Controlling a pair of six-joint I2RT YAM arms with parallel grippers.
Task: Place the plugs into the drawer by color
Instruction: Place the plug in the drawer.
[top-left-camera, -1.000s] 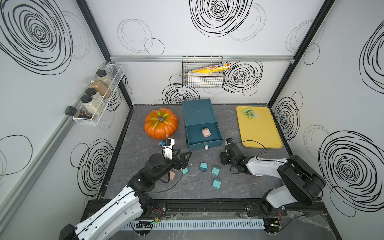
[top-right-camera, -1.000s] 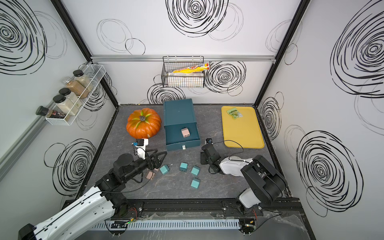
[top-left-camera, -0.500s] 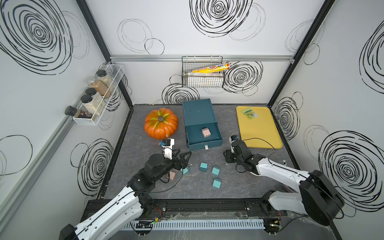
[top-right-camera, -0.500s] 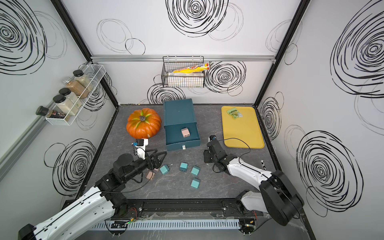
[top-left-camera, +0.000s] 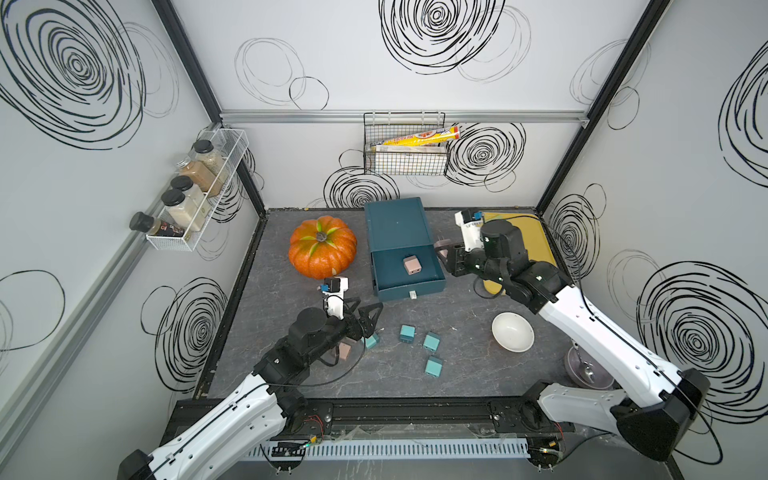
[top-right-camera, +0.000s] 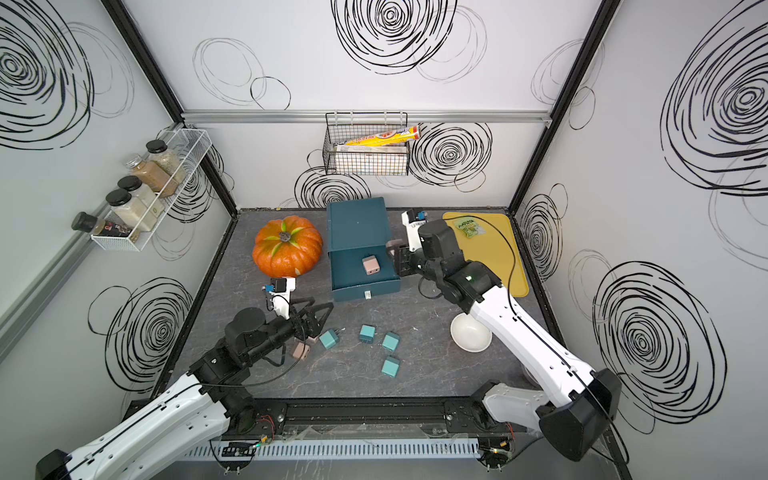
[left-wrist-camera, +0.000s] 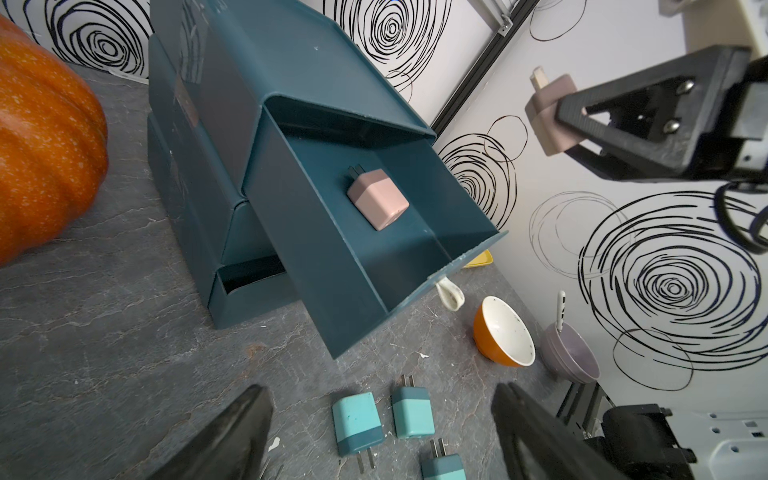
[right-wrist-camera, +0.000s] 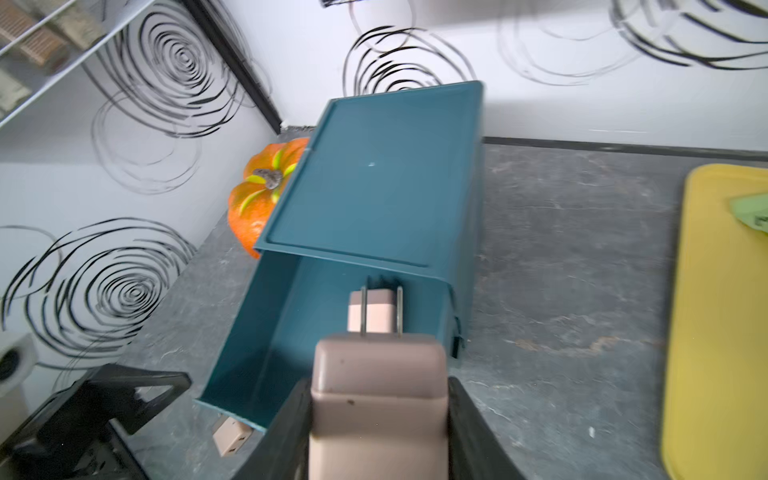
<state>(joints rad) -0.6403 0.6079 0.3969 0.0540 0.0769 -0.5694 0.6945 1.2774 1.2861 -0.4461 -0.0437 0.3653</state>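
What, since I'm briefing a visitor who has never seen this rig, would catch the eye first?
The big orange pumpkin at the back, beside the dark teal drawer chest, stands out most. The chest's top drawer is pulled open with one pink plug inside, and the right gripper holds a second pink plug just beside it. Four teal plugs lie scattered in front, near the open left gripper.

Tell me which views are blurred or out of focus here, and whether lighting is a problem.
Right wrist view: smeared throughout, the held pink plug and yellow tray have soft edges. Left wrist view: drawer crisp, the left tool out of focus at close range. Both top views: sharp, evenly lit, soft shadows, no glare.
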